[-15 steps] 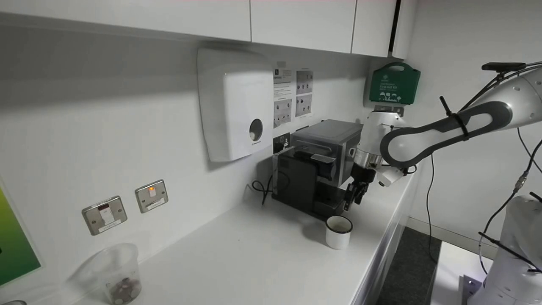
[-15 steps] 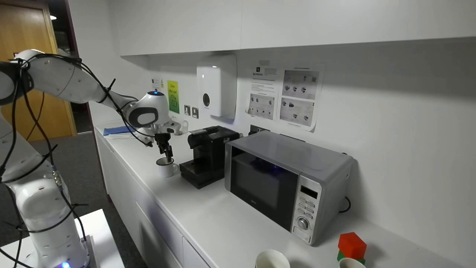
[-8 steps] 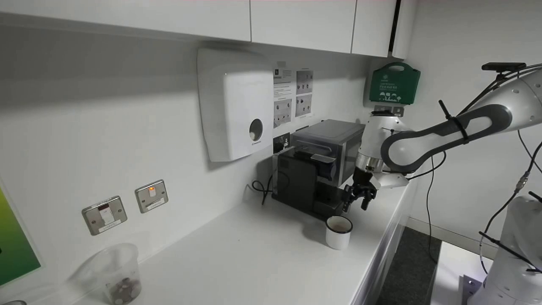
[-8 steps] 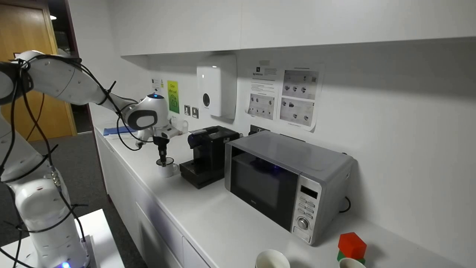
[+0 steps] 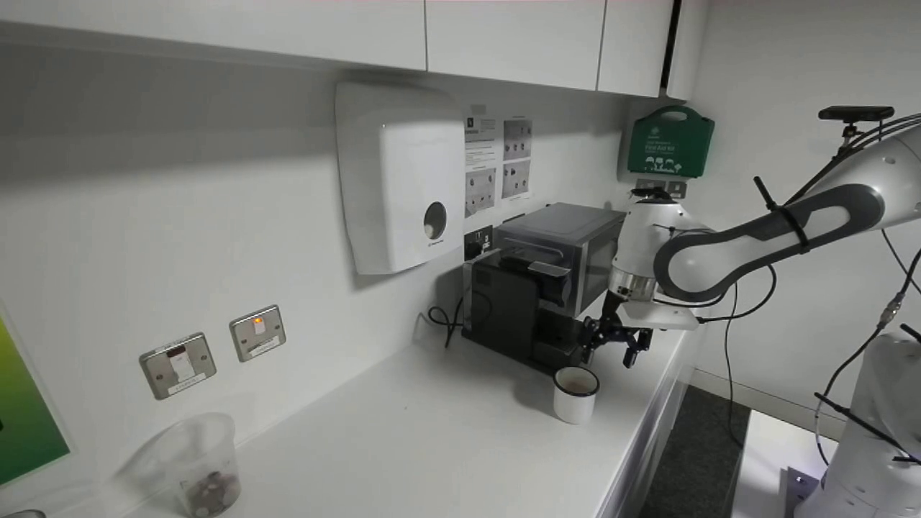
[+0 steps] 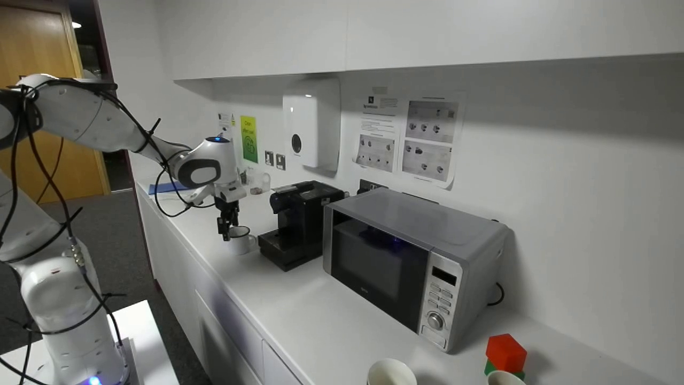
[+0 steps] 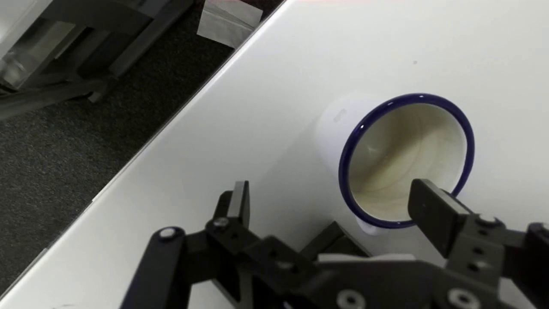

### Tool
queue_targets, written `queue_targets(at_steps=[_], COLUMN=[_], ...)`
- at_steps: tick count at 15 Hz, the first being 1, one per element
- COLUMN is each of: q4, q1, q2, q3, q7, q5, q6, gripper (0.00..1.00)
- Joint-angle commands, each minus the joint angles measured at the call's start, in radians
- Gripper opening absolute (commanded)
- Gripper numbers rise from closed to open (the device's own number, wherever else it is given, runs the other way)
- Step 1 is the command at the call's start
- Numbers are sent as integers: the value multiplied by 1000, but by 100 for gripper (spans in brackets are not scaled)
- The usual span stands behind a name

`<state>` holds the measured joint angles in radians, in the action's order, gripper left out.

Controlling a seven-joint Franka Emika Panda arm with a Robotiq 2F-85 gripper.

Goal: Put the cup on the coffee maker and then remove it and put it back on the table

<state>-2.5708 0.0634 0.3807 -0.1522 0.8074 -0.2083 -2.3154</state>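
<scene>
The white cup stands upright on the white table, near the front of the black coffee maker. In the wrist view the cup shows a dark blue rim and a pale, stained inside. My gripper is open above it. One finger overlaps the cup's mouth and rim; the other finger is off to the cup's side, over bare table. I cannot tell whether either touches it. In an exterior view the gripper partly covers the cup, beside the coffee maker.
A grey microwave adjoins the coffee maker. A white dispenser hangs on the wall above. A clear container stands farther along the table. Another white cup and a red block sit past the microwave. The table's front edge borders the floor.
My gripper has turned about its axis, so its spread fingers show more widely in an exterior view. The arm has shifted slightly away from the coffee maker. The cup has not moved.
</scene>
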Motion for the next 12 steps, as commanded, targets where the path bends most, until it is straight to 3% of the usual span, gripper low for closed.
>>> queue_targets(at_steps=[1, 12], q4=[-35, -16], q1=[-19, -29], q2=[38, -53], q3=[-38, -58], q7=[102, 201], q5=[11, 123], q6=[-48, -88], gripper=[100, 100])
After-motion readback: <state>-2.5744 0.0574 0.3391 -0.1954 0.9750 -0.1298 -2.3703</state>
